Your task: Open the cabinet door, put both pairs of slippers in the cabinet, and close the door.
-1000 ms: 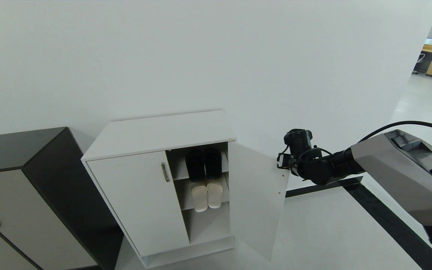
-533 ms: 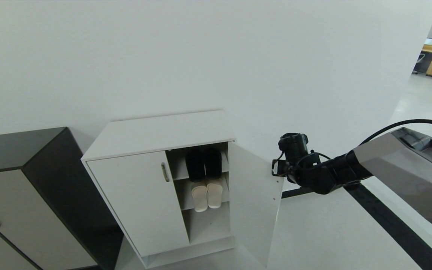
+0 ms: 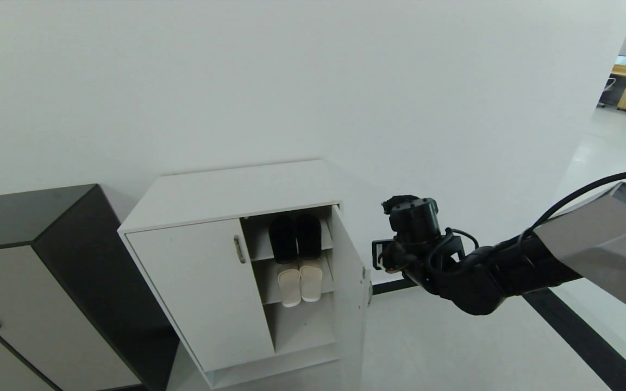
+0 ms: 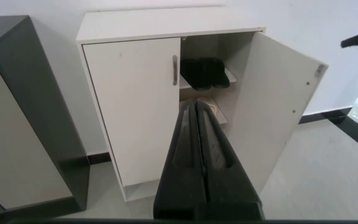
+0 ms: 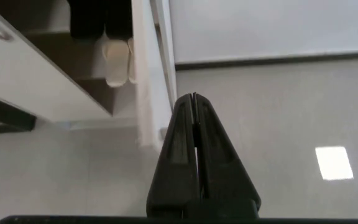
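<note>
The left gripper (image 4: 196, 107), jaws pressed together and empty, hangs in front of the cabinet (image 3: 237, 190), facing its shut left door (image 4: 135, 106). The right gripper (image 5: 194, 99), likewise closed on nothing, sits just beside the cabinet's half-open right door (image 3: 352, 304); whether they touch cannot be told. Inside the cabinet, black slippers (image 3: 295, 236) sit high up, with white slippers (image 3: 300, 281) one level below. A dark cupboard (image 3: 101, 271) stands against the cabinet's left side.

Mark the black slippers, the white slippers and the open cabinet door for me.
black slippers (image 3: 283, 239): head view, left slipper of the pair.
white slippers (image 3: 311, 279): head view, right slipper of the pair.
open door (image 4: 275, 112): left wrist view, inner face.
</note>
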Robot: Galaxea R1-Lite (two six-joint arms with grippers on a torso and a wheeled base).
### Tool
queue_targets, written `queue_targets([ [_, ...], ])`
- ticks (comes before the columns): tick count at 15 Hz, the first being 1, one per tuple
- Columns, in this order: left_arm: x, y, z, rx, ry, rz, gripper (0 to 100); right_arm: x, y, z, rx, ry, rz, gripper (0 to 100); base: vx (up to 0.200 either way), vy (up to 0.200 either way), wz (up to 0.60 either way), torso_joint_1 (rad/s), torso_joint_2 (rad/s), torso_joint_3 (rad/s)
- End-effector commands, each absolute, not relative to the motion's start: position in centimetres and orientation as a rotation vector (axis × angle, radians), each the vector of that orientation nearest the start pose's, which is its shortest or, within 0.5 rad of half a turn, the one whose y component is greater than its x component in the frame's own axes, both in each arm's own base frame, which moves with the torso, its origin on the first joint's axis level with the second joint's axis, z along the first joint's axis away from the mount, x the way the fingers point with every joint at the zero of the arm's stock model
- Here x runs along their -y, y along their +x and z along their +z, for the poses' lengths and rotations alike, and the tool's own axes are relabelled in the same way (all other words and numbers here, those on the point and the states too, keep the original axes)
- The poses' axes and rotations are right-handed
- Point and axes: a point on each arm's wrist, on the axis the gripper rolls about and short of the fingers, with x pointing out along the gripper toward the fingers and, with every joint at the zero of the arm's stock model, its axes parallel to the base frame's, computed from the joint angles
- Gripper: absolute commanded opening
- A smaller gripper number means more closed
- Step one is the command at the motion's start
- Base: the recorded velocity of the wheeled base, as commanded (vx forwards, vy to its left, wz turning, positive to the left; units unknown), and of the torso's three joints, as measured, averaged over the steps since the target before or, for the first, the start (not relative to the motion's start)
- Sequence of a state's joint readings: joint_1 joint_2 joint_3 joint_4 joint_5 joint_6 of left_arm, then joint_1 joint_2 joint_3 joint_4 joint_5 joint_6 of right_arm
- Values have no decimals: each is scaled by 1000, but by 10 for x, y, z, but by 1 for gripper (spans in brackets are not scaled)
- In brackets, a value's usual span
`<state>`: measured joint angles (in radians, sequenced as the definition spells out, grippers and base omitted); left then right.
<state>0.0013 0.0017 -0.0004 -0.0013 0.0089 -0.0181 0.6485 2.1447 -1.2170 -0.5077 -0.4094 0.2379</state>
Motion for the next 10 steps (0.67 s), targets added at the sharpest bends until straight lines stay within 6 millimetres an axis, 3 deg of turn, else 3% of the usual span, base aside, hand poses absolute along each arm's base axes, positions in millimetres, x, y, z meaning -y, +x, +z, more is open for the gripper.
queue_targets([
  [1, 0, -23, 76, 0, -18, 11, 0, -238, 336, 116, -361, -3, 192, 0, 0, 0, 0, 0, 0, 0],
  [8, 0, -23, 76, -1, -18, 11, 0, -237, 333, 108, -340, -71, 210, 0, 0, 0, 0, 0, 0, 0],
  [10, 0, -23, 76, 2, -18, 11, 0, -239, 330, 106, -345, -81, 220, 0, 0, 0, 600, 2, -2, -2],
])
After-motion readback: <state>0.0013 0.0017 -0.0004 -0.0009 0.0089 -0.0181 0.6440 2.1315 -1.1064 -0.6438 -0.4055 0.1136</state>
